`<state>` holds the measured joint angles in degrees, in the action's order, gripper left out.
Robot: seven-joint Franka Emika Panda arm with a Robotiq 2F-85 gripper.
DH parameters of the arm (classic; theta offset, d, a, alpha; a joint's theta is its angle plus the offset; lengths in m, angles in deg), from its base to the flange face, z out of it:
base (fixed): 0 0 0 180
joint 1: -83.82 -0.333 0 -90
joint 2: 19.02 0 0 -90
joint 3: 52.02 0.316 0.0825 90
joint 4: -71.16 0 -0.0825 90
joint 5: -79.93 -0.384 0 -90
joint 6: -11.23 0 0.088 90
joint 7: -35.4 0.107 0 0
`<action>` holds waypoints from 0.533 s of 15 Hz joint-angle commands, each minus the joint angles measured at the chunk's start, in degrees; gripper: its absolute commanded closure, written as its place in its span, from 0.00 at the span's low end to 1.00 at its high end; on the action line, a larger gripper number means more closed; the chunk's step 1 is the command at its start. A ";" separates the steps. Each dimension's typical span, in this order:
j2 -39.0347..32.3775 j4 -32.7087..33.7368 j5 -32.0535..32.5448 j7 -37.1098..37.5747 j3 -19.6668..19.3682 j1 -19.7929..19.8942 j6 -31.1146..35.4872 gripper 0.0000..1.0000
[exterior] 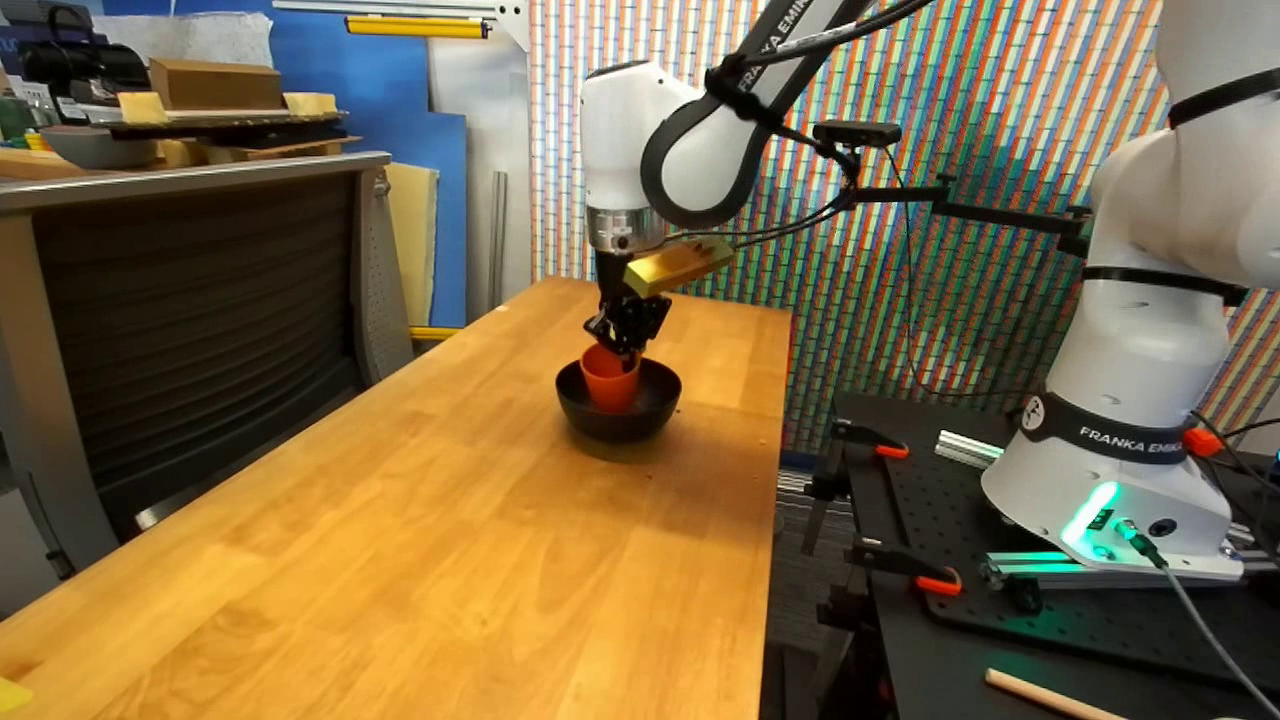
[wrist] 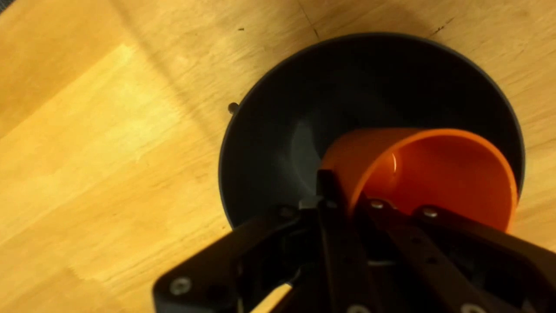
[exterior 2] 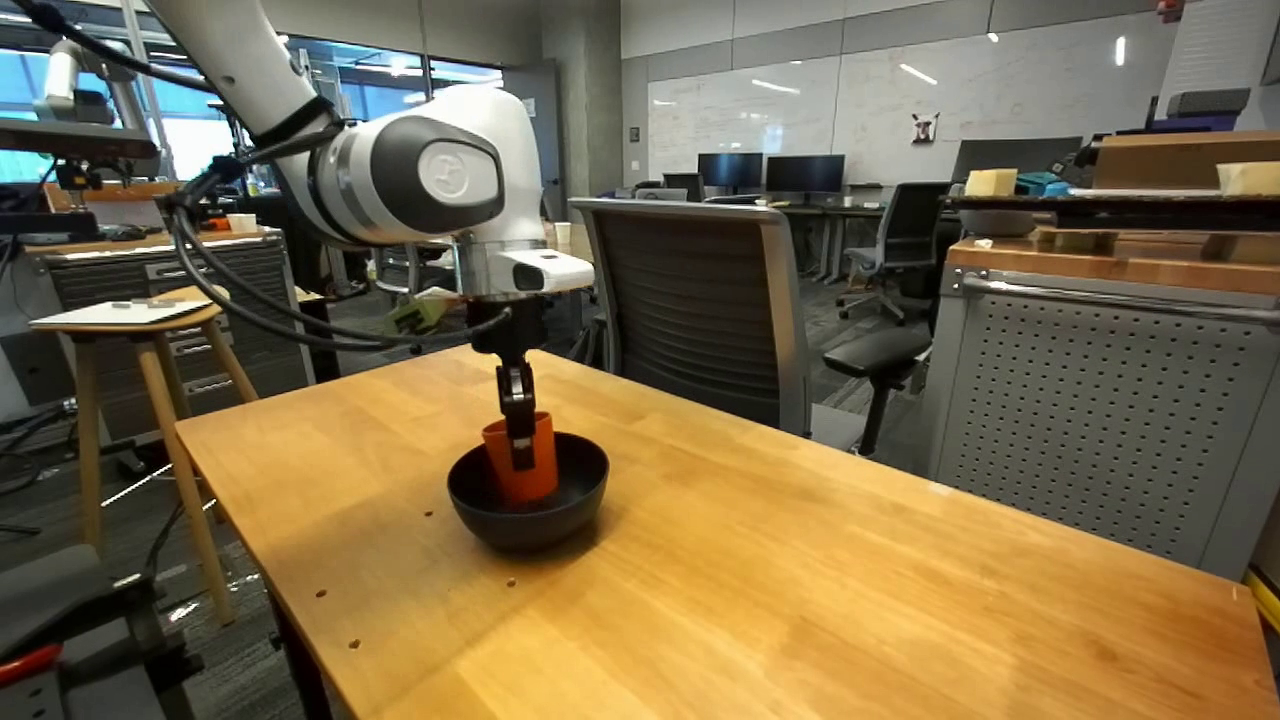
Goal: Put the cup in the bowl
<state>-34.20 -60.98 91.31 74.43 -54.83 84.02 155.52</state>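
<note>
The cup [wrist: 428, 171] is inside the bowl [wrist: 269, 143], directly below the claw [wrist: 351, 201], which is clenched on the cup's wall. The wrist view shows how: one finger [wrist: 329, 184] lies along the outside, and the second reaches in over the rim. That view alone looks well down into the cup, where the smooth orange plastic carries a thin curved glint. In an exterior view the cup [exterior 2: 541, 475] leans slightly, part of its side hidden by a finger. Whether its base touches the bowl's floor cannot be seen.

The bowl is round, plain and dull black, wider than the cup. It sits on the table [exterior: 400, 550] under the claw, glossy light-brown wood with visible grain.

Above the claw is the smooth white arm [exterior 2: 430, 180]. Its base [exterior: 1120, 500], in an exterior view, stands well apart from the claw, and a brightly striped wall [exterior: 1000, 330] rises behind. A stool [exterior 2: 160, 325] with wooden legs appears in an exterior view; a chair [exterior 2: 700, 310] with a ribbed dark back, beyond the claw, shows in both exterior views.
</note>
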 commanded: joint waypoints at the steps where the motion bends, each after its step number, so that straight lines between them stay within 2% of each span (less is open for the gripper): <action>1: -4.97 4.63 -5.27 -4.64 -0.58 -0.09 0.91 0.70; 3: -4.56 4.98 -7.47 -6.97 -0.11 -0.74 0.45 0.63; 6: 0.60 2.36 -9.70 -10.40 0.67 -1.90 -0.87 0.40; 8: 6.86 -1.28 -8.66 -10.47 0.22 -3.34 -1.31 0.24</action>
<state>-36.60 -57.21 83.40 66.22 -54.30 82.31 155.96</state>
